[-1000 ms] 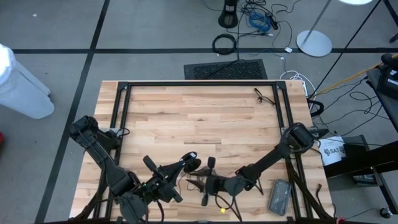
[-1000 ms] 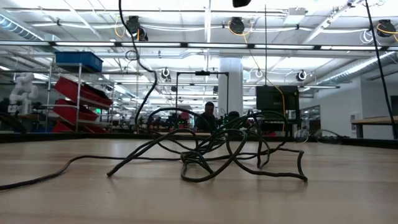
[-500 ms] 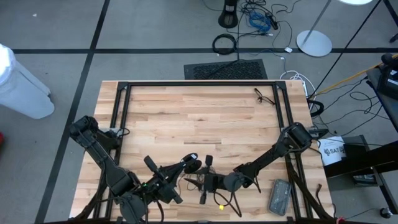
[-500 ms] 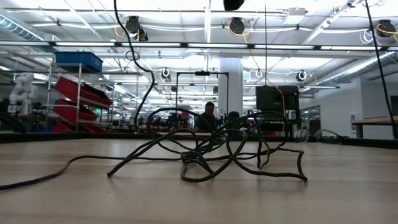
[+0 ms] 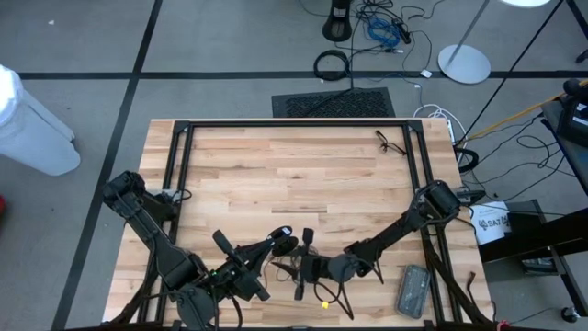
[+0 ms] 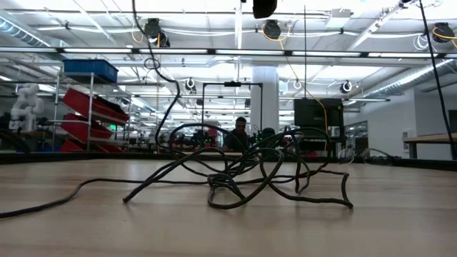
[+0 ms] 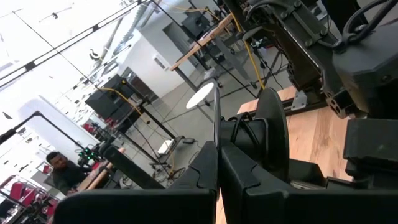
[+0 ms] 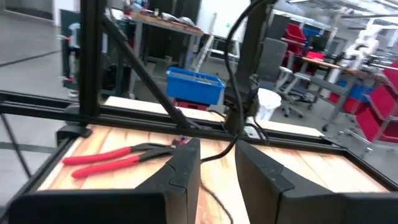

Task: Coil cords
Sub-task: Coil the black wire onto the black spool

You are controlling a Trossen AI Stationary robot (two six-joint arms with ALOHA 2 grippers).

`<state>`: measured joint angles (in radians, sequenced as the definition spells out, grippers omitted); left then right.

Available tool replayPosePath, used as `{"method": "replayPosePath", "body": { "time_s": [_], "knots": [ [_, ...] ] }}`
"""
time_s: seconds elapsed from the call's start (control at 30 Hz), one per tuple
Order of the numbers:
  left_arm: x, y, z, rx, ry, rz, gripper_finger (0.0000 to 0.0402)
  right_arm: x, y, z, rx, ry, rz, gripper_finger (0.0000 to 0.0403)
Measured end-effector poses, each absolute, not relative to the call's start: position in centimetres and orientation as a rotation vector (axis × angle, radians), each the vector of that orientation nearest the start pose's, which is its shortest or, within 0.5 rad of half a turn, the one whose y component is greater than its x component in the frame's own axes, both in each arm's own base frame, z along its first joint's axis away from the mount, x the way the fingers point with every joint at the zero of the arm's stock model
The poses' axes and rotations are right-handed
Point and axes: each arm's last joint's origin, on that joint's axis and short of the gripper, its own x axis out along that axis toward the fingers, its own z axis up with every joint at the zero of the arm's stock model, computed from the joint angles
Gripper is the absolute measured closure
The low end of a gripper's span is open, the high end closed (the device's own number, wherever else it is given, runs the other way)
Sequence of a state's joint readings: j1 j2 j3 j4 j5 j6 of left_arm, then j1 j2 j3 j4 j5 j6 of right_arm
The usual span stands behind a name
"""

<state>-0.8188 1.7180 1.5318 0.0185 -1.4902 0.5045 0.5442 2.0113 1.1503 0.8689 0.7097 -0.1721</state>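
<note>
Both arms were working close together near the front edge of the worktop (image 5: 303, 175), about midway along it. The left gripper (image 5: 285, 245) was clenched tight; in the left wrist view its two dark fingers (image 7: 205, 171) met with no gap, and no cord could be made out between them. The right gripper (image 5: 306, 241) sat just beside it, its fingers (image 8: 183, 165) standing a little apart with a thin black cord (image 8: 214, 152) running into the gap, though a firm grasp could not be confirmed. A tangle of cords (image 5: 299, 268) lay on the wood directly under the two grippers. A second small tangle (image 5: 393, 143) lay near the far right corner; the low view showed it as loose loops (image 6: 243, 175) resting on the surface. Red-handled pliers (image 8: 118, 158) lay on the worktop beyond the right gripper.
</note>
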Motion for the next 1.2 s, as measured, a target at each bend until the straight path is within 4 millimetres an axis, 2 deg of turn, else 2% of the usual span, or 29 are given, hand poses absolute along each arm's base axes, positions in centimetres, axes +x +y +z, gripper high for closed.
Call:
{"method": "replayPosePath", "body": {
  "time_s": [0.4, 0.53, 0.7, 0.93, 1.03, 1.2],
  "knots": [
    [28.1, -25.8, 36.7, 0.641, 0.235, 0.628, 0.04, 37.6, 20.3, 19.7, -0.17, 0.008, -0.186, 0.0319],
    [28.1, -25.8, 36.7, 0.638, 0.232, 0.615, 0.04, 37.7, 20.2, 19.7, -0.177, 0.009, -0.187, 0.0344],
    [28.1, -25.8, 36.7, 0.638, 0.231, 0.614, 0.04, 37.7, 20.3, 19.7, -0.182, 0.008, -0.169, 0.0395],
    [28.0, -25.9, 36.6, 0.651, 0.235, 0.61, 0.04, 37.3, 20.4, 19.6, -0.228, 0.05, -0.241, 0.0401],
    [27.7, -26.2, 36.6, 0.675, 0.238, 0.595, 0.04, 36.6, 20.7, 20.0, -0.259, 0.095, -0.294, 0.0402],
    [27.4, -26.7, 36.6, 0.673, 0.227, 0.556, 0.04, 35.2, 20.7, 21.9, -0.304, 0.147, -0.357, 0.0402]
  ]
}}
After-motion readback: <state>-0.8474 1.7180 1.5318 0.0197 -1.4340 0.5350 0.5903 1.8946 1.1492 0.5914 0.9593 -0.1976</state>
